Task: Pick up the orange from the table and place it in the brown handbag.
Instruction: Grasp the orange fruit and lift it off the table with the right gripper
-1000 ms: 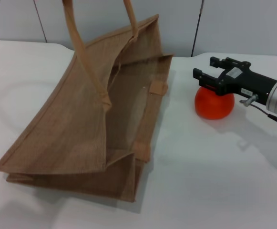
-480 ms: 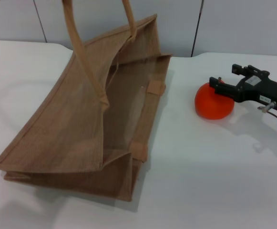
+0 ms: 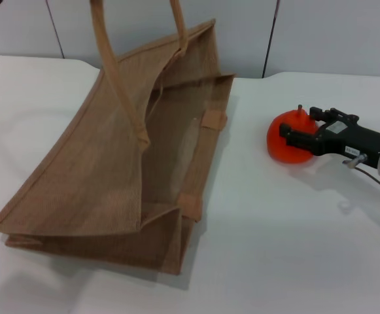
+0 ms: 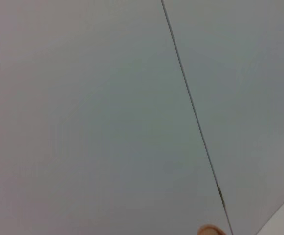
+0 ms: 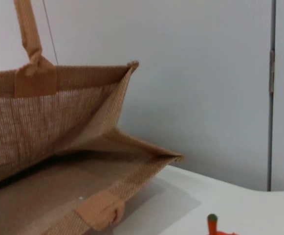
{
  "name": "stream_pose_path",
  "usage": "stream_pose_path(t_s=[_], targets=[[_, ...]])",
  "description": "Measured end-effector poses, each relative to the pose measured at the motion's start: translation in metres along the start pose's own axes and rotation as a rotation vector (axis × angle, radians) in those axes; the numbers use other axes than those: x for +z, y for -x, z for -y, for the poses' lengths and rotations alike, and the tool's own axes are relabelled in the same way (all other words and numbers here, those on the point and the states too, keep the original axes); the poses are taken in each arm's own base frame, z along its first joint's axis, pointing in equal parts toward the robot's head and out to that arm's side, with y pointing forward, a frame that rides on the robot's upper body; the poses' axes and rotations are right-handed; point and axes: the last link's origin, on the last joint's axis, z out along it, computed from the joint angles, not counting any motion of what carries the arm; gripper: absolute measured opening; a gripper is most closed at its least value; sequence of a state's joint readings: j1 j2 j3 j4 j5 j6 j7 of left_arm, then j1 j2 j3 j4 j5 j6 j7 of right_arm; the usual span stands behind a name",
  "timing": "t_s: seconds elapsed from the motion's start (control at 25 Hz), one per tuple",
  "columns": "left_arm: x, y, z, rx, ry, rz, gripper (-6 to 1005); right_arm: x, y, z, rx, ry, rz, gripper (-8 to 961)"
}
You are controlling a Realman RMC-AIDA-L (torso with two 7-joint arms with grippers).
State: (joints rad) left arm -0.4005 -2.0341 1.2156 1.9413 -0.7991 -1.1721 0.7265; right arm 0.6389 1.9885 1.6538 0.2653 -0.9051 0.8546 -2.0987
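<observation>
The orange (image 3: 277, 148) sits on the white table (image 3: 288, 248), right of the brown handbag (image 3: 104, 170). My right gripper (image 3: 299, 122) is low over the fruit and open, one black finger (image 3: 301, 139) across its near side, the other behind its stem. The bag stands tilted with its mouth gaping toward the orange, and the two ends of one handle run up out of view. In the right wrist view I see the bag's open mouth (image 5: 58, 127) and just the orange's stem tip (image 5: 212, 221). My left gripper is out of view; its wrist view shows only wall.
A grey panelled wall (image 3: 333, 33) stands behind the table. Bare white tabletop stretches in front of the orange and to the bag's left (image 3: 19, 104). A tan scrap, perhaps handle, peeks into the left wrist view (image 4: 209, 230).
My right gripper has dropped from above the orange down to its level and drawn slightly right, so its fingers now flank the fruit. Orange and bag have stayed put.
</observation>
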Motion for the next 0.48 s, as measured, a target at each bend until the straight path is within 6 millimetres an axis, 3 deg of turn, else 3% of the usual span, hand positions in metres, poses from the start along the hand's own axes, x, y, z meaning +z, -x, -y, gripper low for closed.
stream_pose_path(t_s=[0.48], targets=[[0.004,-0.002,-0.002,0.004,0.013,-0.002,126,0.019,-0.01,-0.001,-0.027,-0.064,-0.119,883]])
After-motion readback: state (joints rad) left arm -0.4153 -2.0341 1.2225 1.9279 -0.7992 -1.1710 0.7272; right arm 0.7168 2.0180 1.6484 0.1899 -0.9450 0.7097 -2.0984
